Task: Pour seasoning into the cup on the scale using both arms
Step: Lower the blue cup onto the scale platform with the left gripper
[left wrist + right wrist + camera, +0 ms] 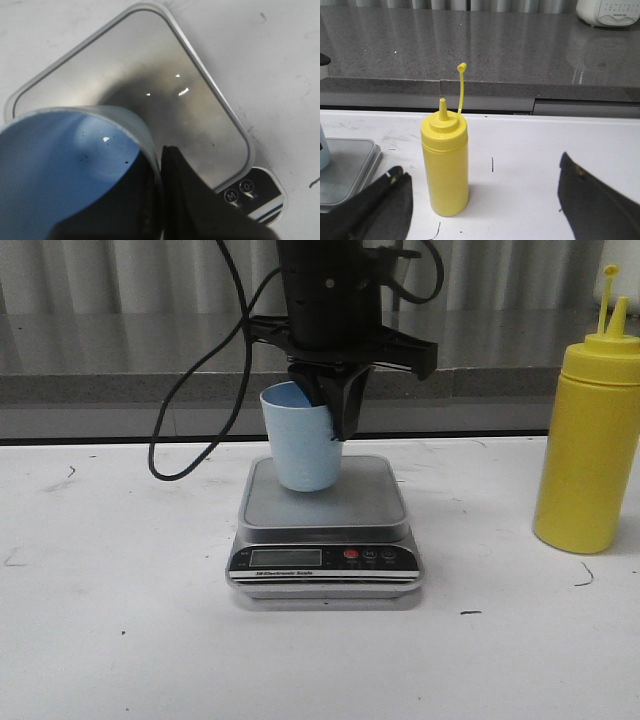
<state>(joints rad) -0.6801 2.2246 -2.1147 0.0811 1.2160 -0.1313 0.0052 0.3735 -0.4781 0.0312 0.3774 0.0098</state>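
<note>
The pale blue cup (298, 445) is over the steel platform of the scale (375, 502), slightly tilted, its base at or just above the plate. My left gripper (335, 405) comes down from above and is shut on the cup's rim, one finger inside and one outside. In the left wrist view the cup (65, 165) is pinched at its wall by the fingers (200, 205) above the scale (150, 75). The yellow seasoning bottle (590, 450) stands upright at the right, cap open. My right gripper (480, 167) is open, the bottle (445, 170) ahead of it nearer its left finger.
A raised grey counter ledge (120, 380) runs along the table's back edge. A black cable (190, 390) loops down left of the cup. A white appliance (607, 12) stands on the counter. The scale's corner (345, 165) lies beside the bottle.
</note>
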